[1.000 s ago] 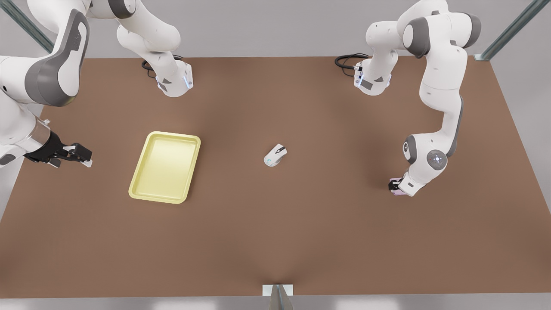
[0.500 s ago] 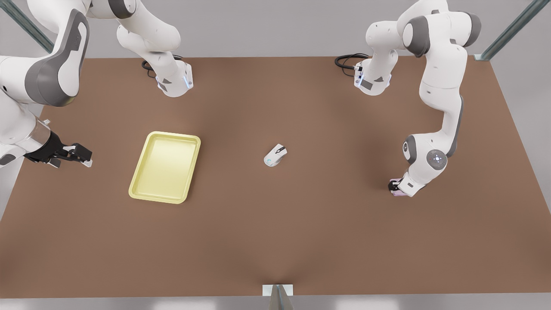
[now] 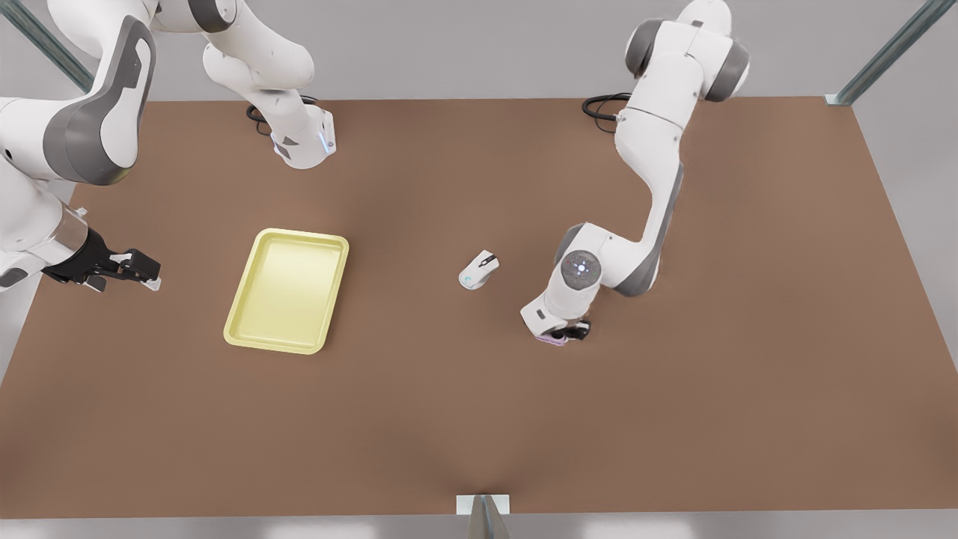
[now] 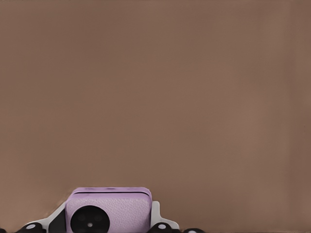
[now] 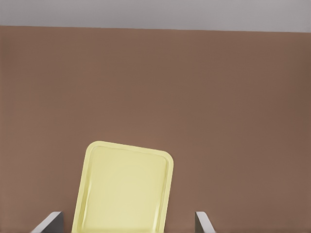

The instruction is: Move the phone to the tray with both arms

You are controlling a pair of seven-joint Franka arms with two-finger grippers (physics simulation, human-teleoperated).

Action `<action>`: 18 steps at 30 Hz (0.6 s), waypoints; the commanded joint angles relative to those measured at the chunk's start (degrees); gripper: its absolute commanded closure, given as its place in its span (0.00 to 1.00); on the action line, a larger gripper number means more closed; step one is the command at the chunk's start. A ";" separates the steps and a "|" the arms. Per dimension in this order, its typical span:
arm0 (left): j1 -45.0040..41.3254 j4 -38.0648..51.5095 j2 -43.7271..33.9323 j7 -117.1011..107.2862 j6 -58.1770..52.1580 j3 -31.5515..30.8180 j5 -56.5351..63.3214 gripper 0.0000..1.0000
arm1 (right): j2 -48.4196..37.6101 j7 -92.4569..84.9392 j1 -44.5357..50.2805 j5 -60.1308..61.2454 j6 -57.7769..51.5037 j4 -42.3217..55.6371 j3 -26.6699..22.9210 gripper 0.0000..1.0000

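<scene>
In the front view the phone (image 3: 555, 339) is almost wholly hidden: just a thin pale pink sliver peeks out under the white wrist of the arm on that view's right, close to the table (image 3: 479, 419) surface, and its shape cannot be read there. The left wrist view fills the gap, showing the phone (image 4: 109, 210) as a pink textured slab with one black camera circle, its lower part cut off by the frame edge. It sits between the left gripper's fingers (image 4: 156, 213), whose pale pads press on both of its sides, so the jaws are closed on the phone. In the front view the left gripper (image 3: 563, 332) is only a small dark mass beneath the wrist, just past a white computer mouse (image 3: 479, 269) toward that view's right and well apart from the tray (image 3: 238, 329).

The right gripper (image 3: 142, 271) hangs at the front view's left, beside the tray and not touching it; this arm waits. Its black fingers look parted there, and the right wrist view confirms it, with two grey fingertips (image 5: 48, 222) standing wide apart at the frame edge, so the jaws are open and hold nothing. That view shows the tray (image 5: 92, 155) with its near end cut off, a shallow yellow rectangle with nothing lying in the visible part.
</scene>
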 commanded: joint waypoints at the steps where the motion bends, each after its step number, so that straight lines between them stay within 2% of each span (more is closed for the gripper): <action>1: -3.98 7.53 3.93 -39.01 -11.90 0.00 -2.45 0.20 | -0.07 0.03 0.01 -0.03 -0.02 0.10 0.01 0.00; 4: -6.54 22.47 12.98 -41.39 -16.21 -2.37 -2.19 0.20 | -0.07 0.03 0.01 -0.03 -0.02 0.01 0.01 0.00; 8: -9.88 37.07 22.04 -40.69 -15.51 -2.11 -1.57 0.20 | -0.07 0.03 0.01 -0.03 -0.02 0.01 0.01 0.00; 12: -12.25 40.67 26.17 -34.97 -8.04 -2.02 2.21 0.20 | 0.02 -0.06 0.09 -0.03 -0.02 0.01 0.01 0.00; 18: -13.66 40.67 28.19 -35.15 1.98 -3.69 2.12 0.19 | -0.59 -0.06 2.03 -0.21 0.77 0.19 0.10 0.00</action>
